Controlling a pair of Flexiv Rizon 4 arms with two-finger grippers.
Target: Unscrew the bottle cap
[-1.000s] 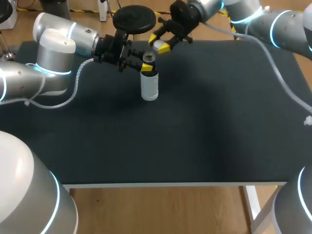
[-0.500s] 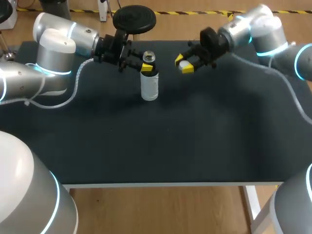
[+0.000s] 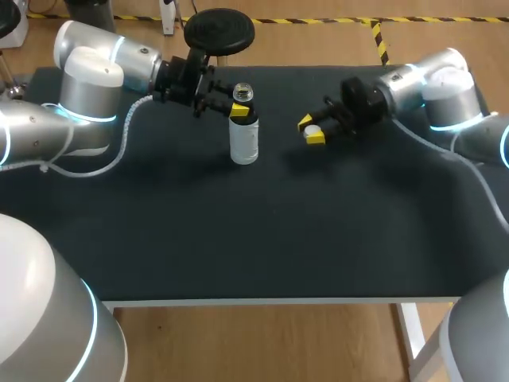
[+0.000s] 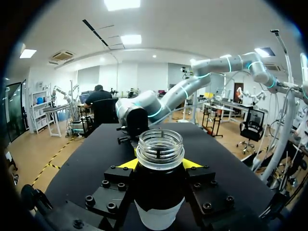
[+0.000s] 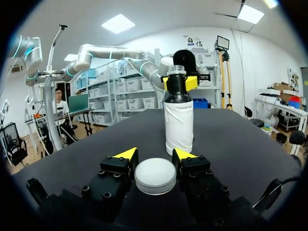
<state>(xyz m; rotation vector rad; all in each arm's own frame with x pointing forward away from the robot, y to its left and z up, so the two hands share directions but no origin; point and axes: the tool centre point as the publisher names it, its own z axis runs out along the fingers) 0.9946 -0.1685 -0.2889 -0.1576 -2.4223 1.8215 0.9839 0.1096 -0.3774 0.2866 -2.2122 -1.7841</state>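
Right gripper [image 5: 155, 155] is clamped on the white cap [image 5: 155, 176], one yellow tip on each side, low over the table [image 3: 278, 231] at about 1 o'clock from its middle. Left gripper [image 4: 160, 163] is closed on the dark neck of the bottle [image 4: 160, 150], which stands upright at about 11 o'clock on the table, its mouth open; the cap sits at 3 o'clock from it, well apart.

The cap looks held only by its ridged rim, so a slack grip could let it drop and roll toward the table edge. If the left gripper lets go unevenly, the tall bottle may tip.

A white wrap covers the bottle body; no writing on it is readable
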